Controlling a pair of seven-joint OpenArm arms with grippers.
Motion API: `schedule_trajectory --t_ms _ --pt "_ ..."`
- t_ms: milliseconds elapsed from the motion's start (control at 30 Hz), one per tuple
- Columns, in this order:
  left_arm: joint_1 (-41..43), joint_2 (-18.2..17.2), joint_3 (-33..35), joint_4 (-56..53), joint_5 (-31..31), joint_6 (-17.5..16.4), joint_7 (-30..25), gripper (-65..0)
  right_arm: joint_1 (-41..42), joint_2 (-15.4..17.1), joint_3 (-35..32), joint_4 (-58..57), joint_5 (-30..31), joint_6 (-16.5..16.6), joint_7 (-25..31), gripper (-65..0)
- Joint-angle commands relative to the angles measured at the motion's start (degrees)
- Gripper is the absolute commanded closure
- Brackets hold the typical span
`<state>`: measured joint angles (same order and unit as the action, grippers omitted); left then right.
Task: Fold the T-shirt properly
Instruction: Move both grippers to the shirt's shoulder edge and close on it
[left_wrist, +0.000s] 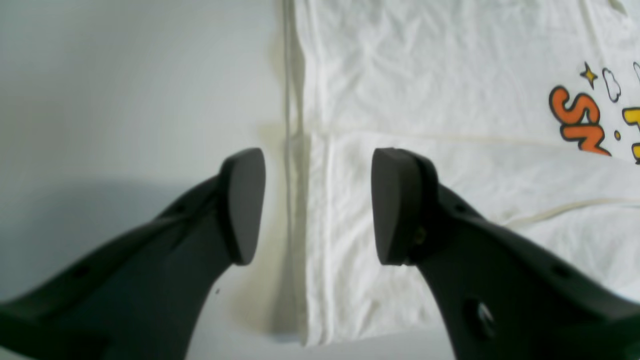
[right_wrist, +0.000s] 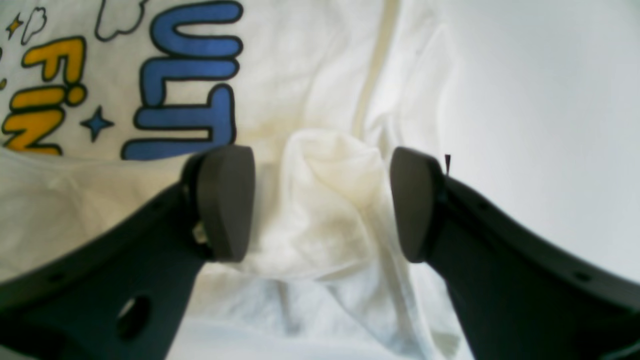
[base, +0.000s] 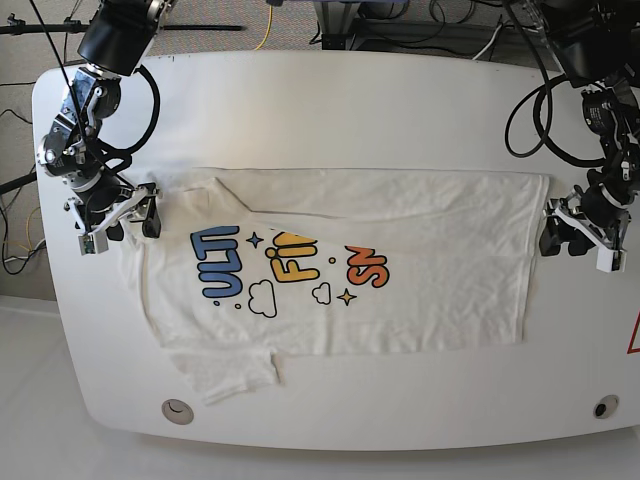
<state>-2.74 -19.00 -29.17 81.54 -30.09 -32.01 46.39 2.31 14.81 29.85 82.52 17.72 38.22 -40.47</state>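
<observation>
The white T-shirt lies flat on the table, its far long edge folded over the print, so only parts of the blue, yellow and orange letters show. One sleeve sticks out at the front left. My left gripper is open over the shirt's hem edge at the right end, with nothing held. My right gripper is open at the shirt's left end. A bunched hump of white cloth stands between its pads, loose. The blue letters lie just beyond it.
The white table ends close in front of the shirt, where two round fittings sit in its surface. Black cables and arm bases crowd the back corners. A thin seam line runs beside the hem.
</observation>
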Motion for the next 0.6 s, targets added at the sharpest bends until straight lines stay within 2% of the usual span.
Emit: schedule_trajectory --t_ms 0,267,467,567 --pt "-0.3 -0.5 -0.1 2.1 0.9 -0.2 -2.0 -34.8 -0.3 1.3 -0.8 1.3 0.5 -1.0 2.8 -43.8" --pt "0.5 -0.6 -0.4 3.8 4.6 0.1 -2.5 -34.7 -5.5 1.2 -1.7 5.4 0.4 -4.2 6.6 -49.3" --pt "2.4 -0.5 -0.5 5.7 4.8 0.1 -2.8 -34.5 -7.8 0.4 -0.1 10.0 0.4 -3.8 5.3 -47.9" --pt "6.2 -0.3 0.0 8.6 5.8 0.1 -4.2 -33.3 -9.5 -0.8 1.2 12.8 -0.1 -3.1 4.7 -47.1"
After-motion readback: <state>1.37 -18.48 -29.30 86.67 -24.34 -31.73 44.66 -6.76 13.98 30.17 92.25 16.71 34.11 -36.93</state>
